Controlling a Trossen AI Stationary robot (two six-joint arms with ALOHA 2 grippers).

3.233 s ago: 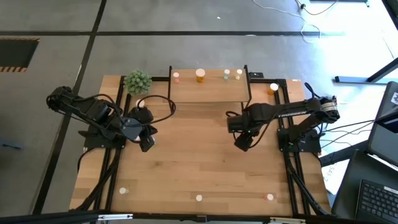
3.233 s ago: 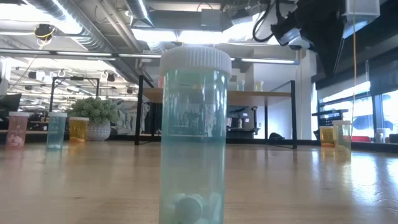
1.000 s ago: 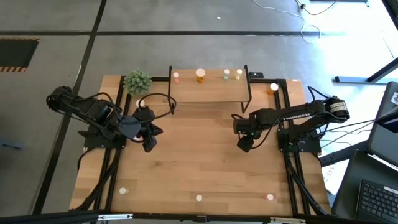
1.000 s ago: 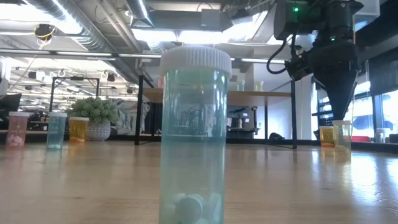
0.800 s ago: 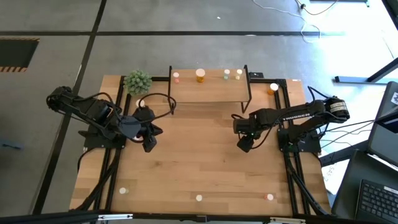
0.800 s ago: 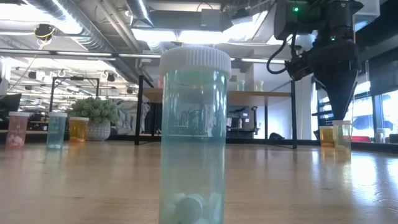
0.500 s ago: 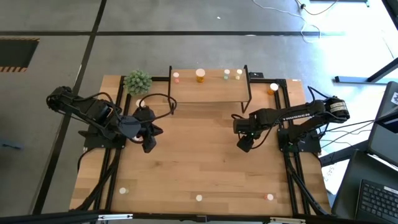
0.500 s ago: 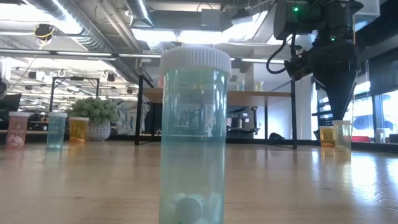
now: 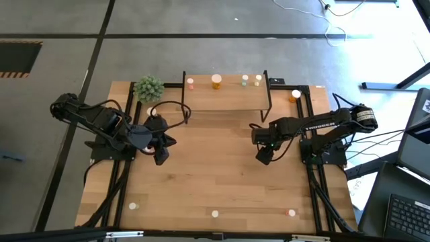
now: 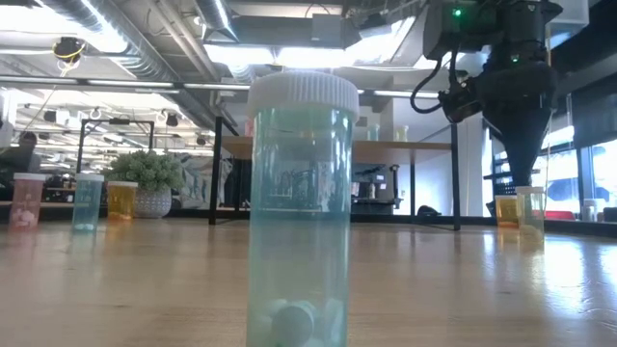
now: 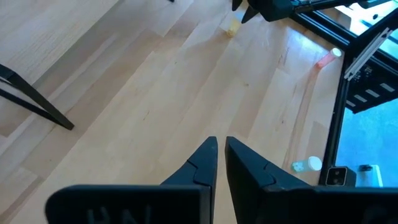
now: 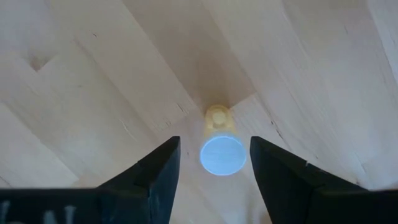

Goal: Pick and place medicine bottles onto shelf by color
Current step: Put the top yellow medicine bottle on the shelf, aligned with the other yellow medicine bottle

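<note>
A small yellow medicine bottle (image 12: 222, 149) with a pale cap stands upright on its base on the table. My right gripper (image 12: 214, 143) points down and hangs just above it, open, one finger on either side of the cap without touching it. The low view shows the gripper's tip (image 10: 519, 178) above that bottle (image 10: 529, 207). My left gripper (image 9: 159, 156) waits at the table's left, shut and empty (image 11: 221, 149). The shelf (image 9: 225, 101) at the far edge carries a pink bottle (image 9: 191, 83), an orange one (image 9: 216, 81), a teal one and a yellow one.
A potted plant (image 9: 148, 87) stands left of the shelf. An orange bottle (image 9: 295, 95) stands at the far right. Three bottles stand along the near edge (image 9: 133, 206), (image 9: 215, 214), (image 9: 291, 213); the middle one, teal (image 10: 301, 207), fills the low view.
</note>
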